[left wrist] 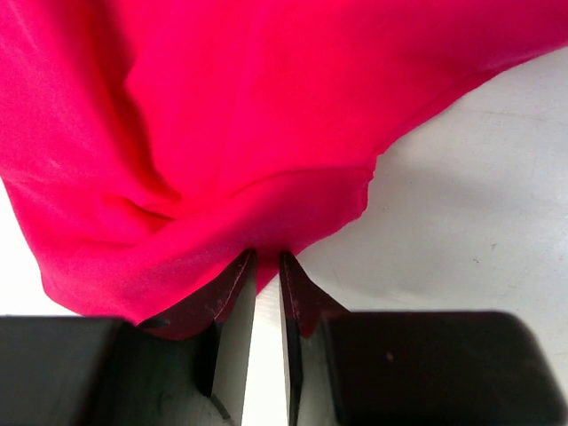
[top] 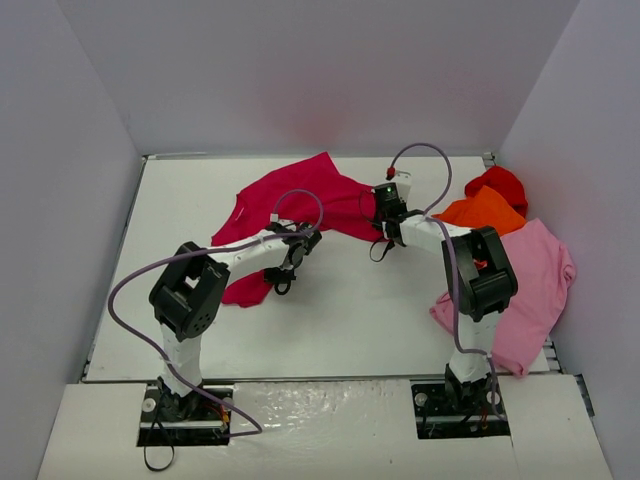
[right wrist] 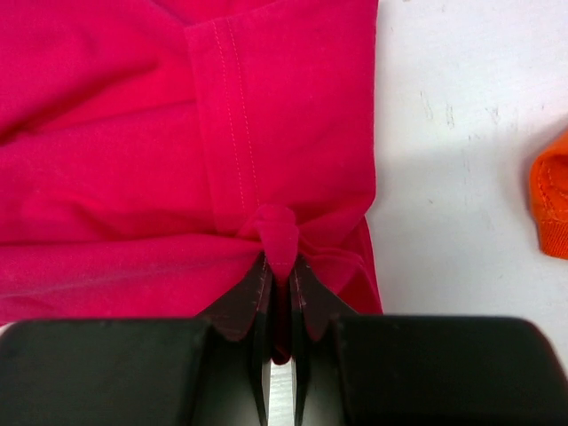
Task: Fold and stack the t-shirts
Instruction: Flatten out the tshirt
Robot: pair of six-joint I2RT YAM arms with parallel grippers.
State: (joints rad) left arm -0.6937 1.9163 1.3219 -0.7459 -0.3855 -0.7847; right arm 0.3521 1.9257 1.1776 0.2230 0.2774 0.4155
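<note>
The large crimson-magenta t-shirt (top: 300, 200) lies spread and bunched at the middle back of the table. My left gripper (top: 298, 247) is at its near edge. In the left wrist view the jaws (left wrist: 267, 257) stand nearly closed, with the shirt's edge (left wrist: 231, 133) pinched at their tips. My right gripper (top: 386, 212) is at the shirt's right edge. In the right wrist view (right wrist: 280, 262) it is shut on a bunched fold of the hemmed cloth (right wrist: 266, 133). The light pink shirt (top: 535, 285), the orange shirt (top: 485, 210) and the red shirt (top: 497, 183) lie heaped at the right.
The white table (top: 350, 320) is boxed in by pale walls on the left, back and right. An edge of the orange shirt (right wrist: 552, 209) shows right of my right gripper. Purple cables loop over both arms.
</note>
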